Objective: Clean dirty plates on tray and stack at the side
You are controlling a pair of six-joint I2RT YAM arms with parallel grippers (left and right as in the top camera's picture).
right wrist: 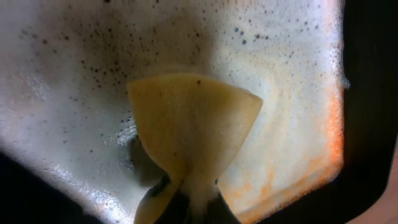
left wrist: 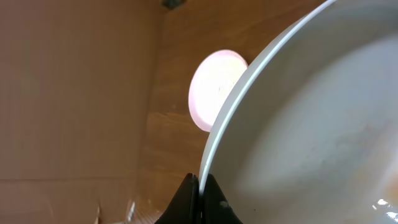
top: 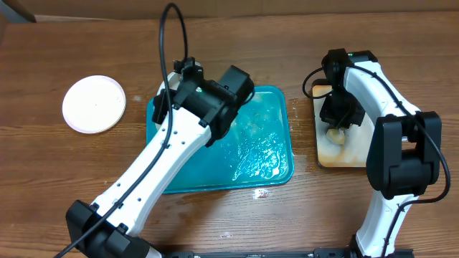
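My left gripper (left wrist: 200,186) is shut on the rim of a white plate (left wrist: 311,124), which fills the right of the left wrist view and shows faint smears. In the overhead view this gripper (top: 219,115) is above the teal tray (top: 276,104), and the arm hides the held plate. Another white plate (top: 94,104) lies on the table at the far left; it also shows in the left wrist view (left wrist: 217,87). My right gripper (right wrist: 193,208) is shut on a yellow sponge (right wrist: 193,124) over the foamy narrow tray (right wrist: 298,74). The pale yellow-green plate is not in view.
The narrow rust-stained tray (top: 351,154) sits to the right of the teal tray, under my right gripper (top: 335,127). Water lies pooled on the teal tray, and a few drops are on the table at its front edge (top: 262,192).
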